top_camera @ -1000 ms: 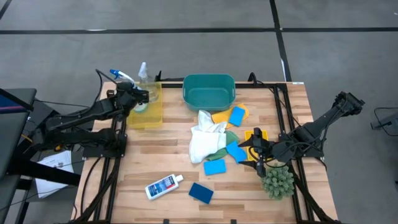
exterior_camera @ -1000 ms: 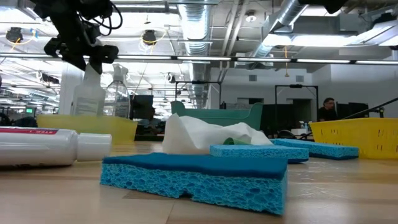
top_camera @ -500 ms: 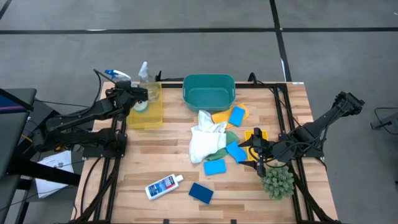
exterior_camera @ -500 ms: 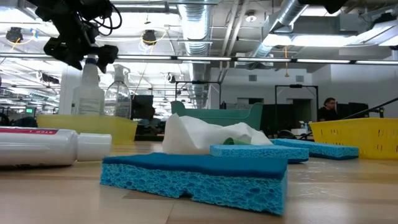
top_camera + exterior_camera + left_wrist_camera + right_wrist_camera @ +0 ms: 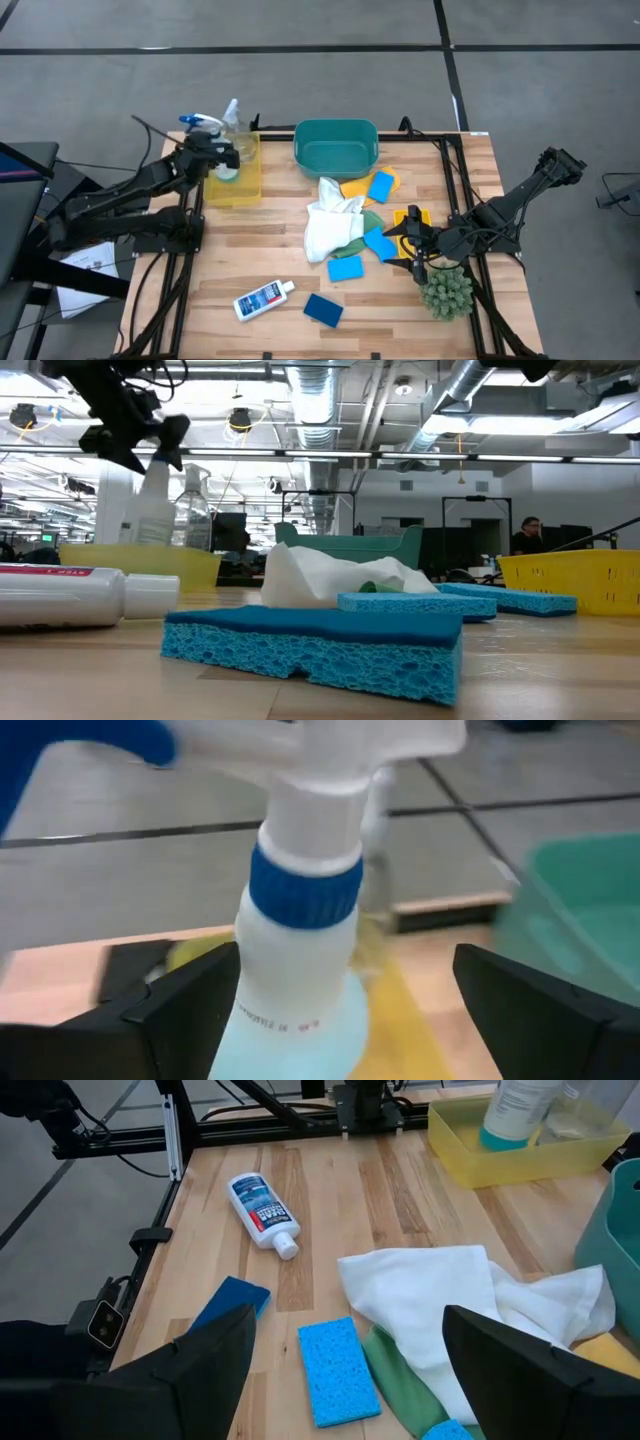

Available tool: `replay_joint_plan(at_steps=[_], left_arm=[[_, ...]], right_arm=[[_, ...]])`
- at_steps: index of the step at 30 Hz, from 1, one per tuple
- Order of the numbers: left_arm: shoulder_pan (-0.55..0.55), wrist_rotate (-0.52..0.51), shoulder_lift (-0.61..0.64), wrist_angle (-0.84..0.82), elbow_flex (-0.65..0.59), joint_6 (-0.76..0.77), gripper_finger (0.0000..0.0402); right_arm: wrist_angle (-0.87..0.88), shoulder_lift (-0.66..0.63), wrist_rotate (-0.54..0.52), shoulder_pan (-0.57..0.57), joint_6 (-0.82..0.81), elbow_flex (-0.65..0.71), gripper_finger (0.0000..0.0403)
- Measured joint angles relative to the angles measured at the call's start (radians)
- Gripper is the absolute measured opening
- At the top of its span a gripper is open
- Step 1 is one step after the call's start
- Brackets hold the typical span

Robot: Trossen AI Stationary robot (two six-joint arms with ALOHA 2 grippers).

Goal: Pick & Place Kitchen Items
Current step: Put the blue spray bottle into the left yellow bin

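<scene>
High view: the bench [image 5: 250, 262] carries a teal basin [image 5: 336, 146] at its far edge, nothing visible in it. Left of it, a yellow tray [image 5: 236, 176] holds the spray bottle [image 5: 205, 128] and a small clear bottle [image 5: 231, 118], both upright, the spray bottle's blue trigger pointing left. A second yellow tray [image 5: 412, 221] lies partly under the right arm; what it holds cannot be told.

A white cloth [image 5: 330, 228] lies heaped mid-bench over a green cloth [image 5: 368, 222], with a yellow cloth [image 5: 355, 187] and light-blue sponges [image 5: 345, 267] around it. The white bottle [image 5: 262, 298] lies on its side near the front edge, cap toward the right and slightly back. A dark-blue sponge [image 5: 323, 310] lies just beside it.

The left gripper [image 5: 222, 152] stands at the spray bottle, jaws wide on either side of it. The right gripper [image 5: 397, 240] waits by the sponges, jaws wide, holding nothing.
</scene>
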State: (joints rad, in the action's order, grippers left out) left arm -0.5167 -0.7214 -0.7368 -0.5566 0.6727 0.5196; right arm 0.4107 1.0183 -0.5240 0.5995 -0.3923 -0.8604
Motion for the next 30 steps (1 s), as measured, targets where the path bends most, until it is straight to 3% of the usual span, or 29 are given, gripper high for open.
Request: replay_joint_plan(at_steps=[4, 12, 19, 30], left_arm=[[0.0, 0.083, 0.068, -0.002, 0.0, -0.034, 0.0355], [0.0, 0.102, 0.163, -0.051, 0.0, -0.045, 0.0353], [0.0, 0.202, 0.182, -0.063, 0.0, -0.045, 0.0349], [0.0, 0.259, 0.178, -0.121, 0.0, -0.024, 0.0338]], right_arm=[[0.0, 0.0, 0.0, 0.0, 0.0, 0.0, 0.0311], [0.0, 0.0, 0.0, 0.0, -0.01, 0.0, 0.0311], [-0.001, 0.0, 0.0, 0.0, -0.018, 0.0, 0.0311], [-0.001, 0.0, 0.0, -0.008, -0.019, 0.0, 0.0311]])
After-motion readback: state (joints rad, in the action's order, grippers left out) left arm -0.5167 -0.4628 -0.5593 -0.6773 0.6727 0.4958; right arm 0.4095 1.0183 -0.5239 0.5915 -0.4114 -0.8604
